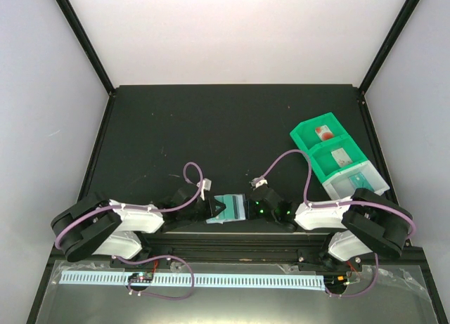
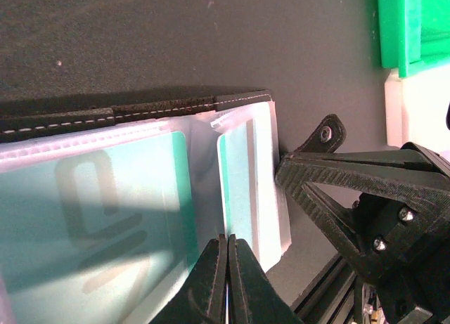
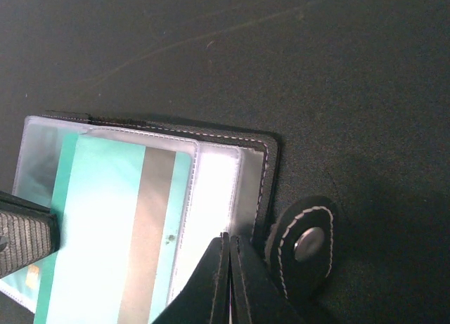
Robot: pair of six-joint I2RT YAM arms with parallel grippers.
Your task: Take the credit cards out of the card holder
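Note:
The black card holder [image 1: 229,208] lies open at the table's near edge, between my two grippers. Its clear sleeves hold teal credit cards [image 2: 105,211]. One card shows a grey stripe [image 3: 119,225] in the right wrist view. My left gripper [image 2: 227,240] is shut, and a sleeve edge beside a second teal card [image 2: 235,173] runs into its seam. My right gripper [image 3: 228,238] is shut on the outer clear sleeve at the holder's stitched border [image 3: 264,176]. The snap tab [image 3: 306,243] sticks out just right of it.
A green compartment tray [image 1: 311,150] stands at the right, with a small card [image 1: 325,133] in its far compartment and others in the nearer ones. The right arm's black gripper body [image 2: 365,190] sits close beside the holder. A white perforated strip [image 1: 190,278] runs along the front.

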